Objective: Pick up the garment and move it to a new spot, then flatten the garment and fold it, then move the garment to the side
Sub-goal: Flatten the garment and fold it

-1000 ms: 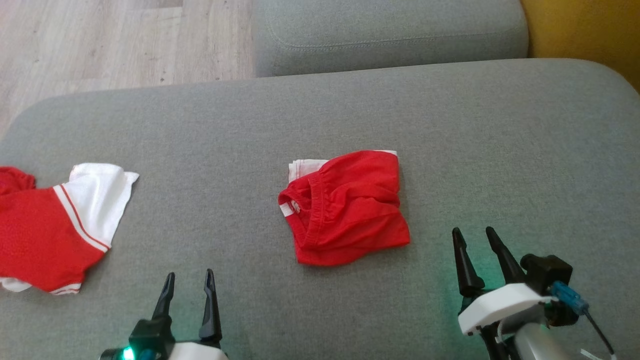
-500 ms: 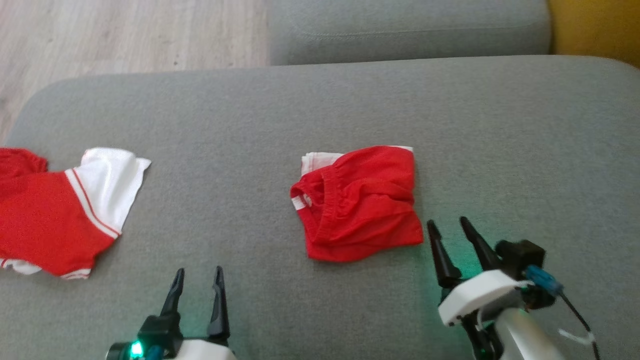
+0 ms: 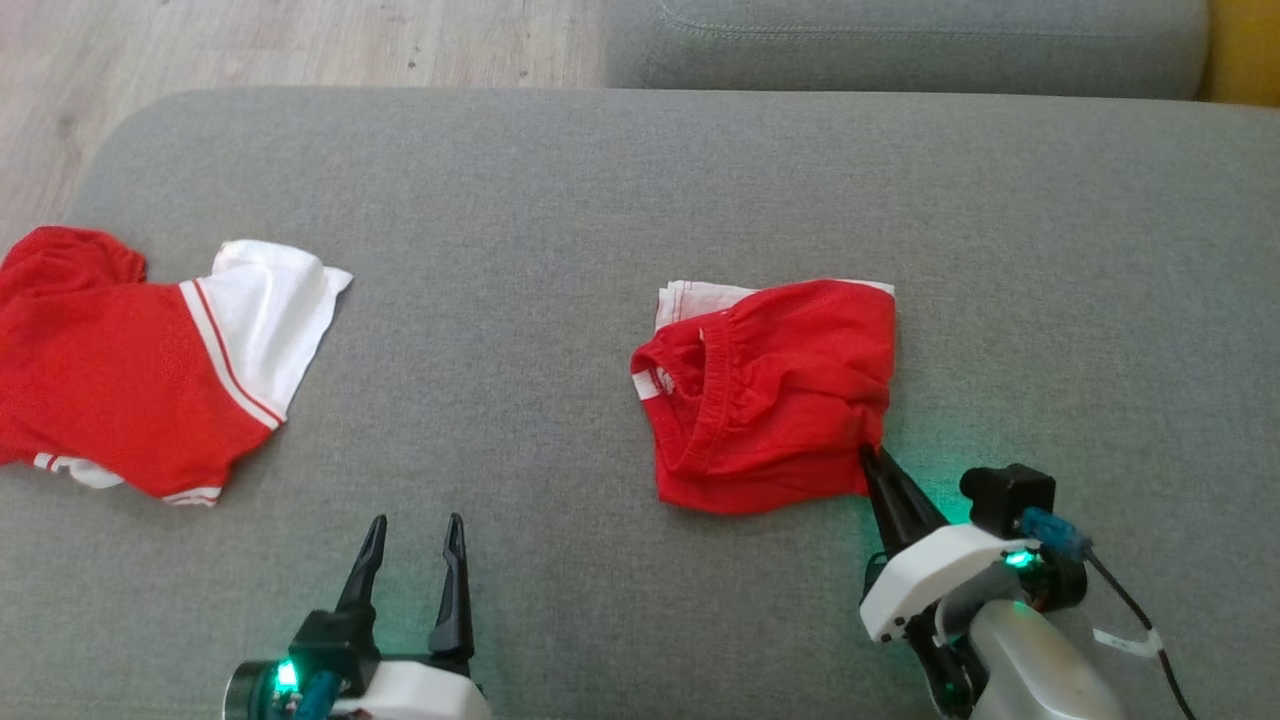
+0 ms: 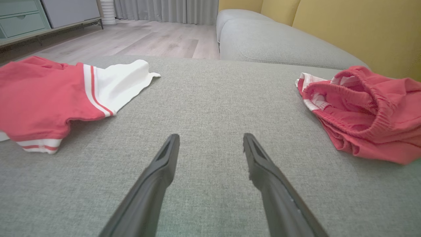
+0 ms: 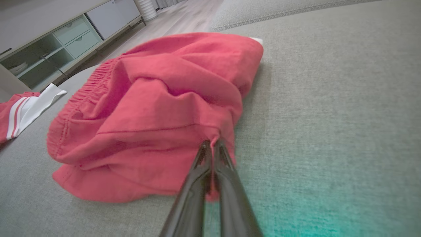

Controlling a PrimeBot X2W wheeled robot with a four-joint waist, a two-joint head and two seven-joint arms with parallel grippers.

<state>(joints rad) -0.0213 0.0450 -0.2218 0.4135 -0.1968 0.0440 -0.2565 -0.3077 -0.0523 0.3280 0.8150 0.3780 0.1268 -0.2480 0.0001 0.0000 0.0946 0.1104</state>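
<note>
The garment (image 3: 775,395) is a pair of red shorts with a white trim, folded into a rough square at the middle of the grey sofa cushion (image 3: 560,230). My right gripper (image 3: 870,455) is shut on the garment's near right corner, and red cloth (image 5: 158,118) bunches between its two fingers (image 5: 210,146). The garment (image 4: 365,112) also lies to the right of my left gripper (image 4: 210,138), which hovers open over bare cushion (image 4: 204,98) near the front edge. In the head view the left gripper (image 3: 415,525) stands well left of the shorts.
A second red and white garment (image 3: 150,365) lies spread at the cushion's left end. Behind it is a wooden floor (image 3: 300,40) and another grey cushion (image 3: 900,45). A yellow backrest (image 4: 355,29) rises at the far right. A low cabinet (image 5: 65,39) stands across the room.
The right gripper moved forward and left to the shorts' near right corner and shut on it. The head camera shifted, so the whole scene slid right. The left gripper stayed open.
</note>
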